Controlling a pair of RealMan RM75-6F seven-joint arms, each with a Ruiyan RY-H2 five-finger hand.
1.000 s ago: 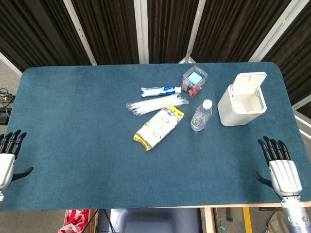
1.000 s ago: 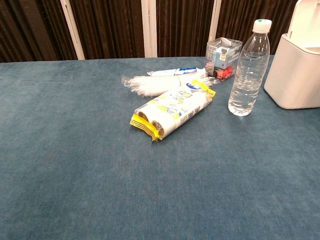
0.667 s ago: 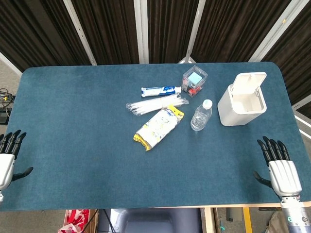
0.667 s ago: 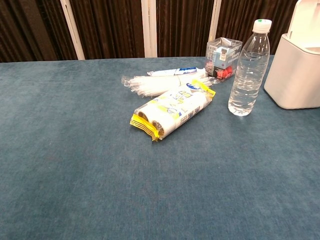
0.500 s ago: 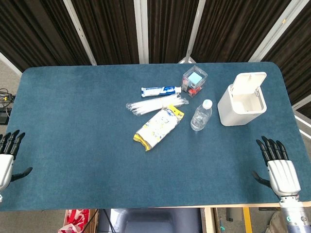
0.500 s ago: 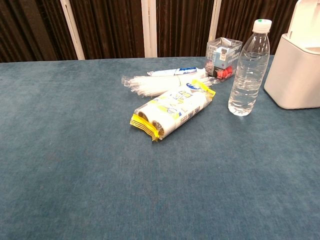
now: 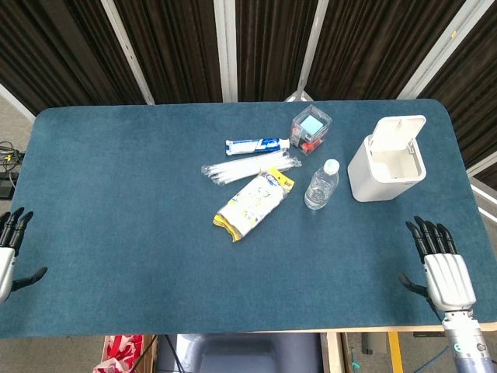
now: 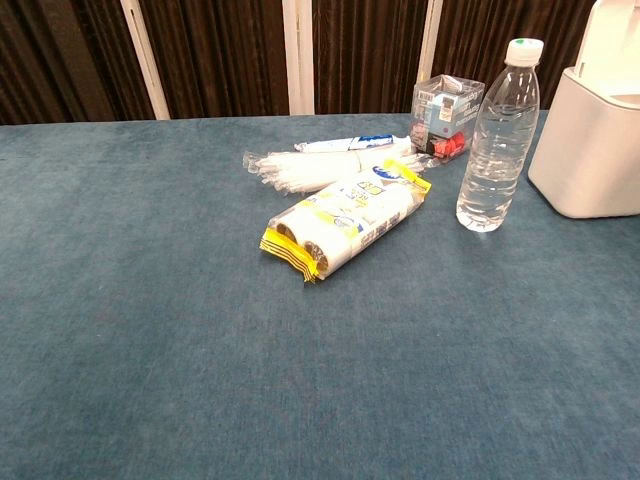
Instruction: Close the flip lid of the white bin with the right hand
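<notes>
Both hands are hanging open and empty; the right hand [image 7: 446, 268], near the table's near right corner, is well short of the bin [image 7: 386, 165].

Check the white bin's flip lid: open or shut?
Open. In the head view the flip lid stands up at the far edge of the white bin, exposing the inside. The right hand is well short of it.

Left hand [image 7: 6, 252] cut off by the left edge of the head view, only fingertips and part of the palm visible. White bin [image 8: 594, 140] cropped at the right and top edges of the chest view, lid mostly out of frame. Neither hand visible there.
</notes>
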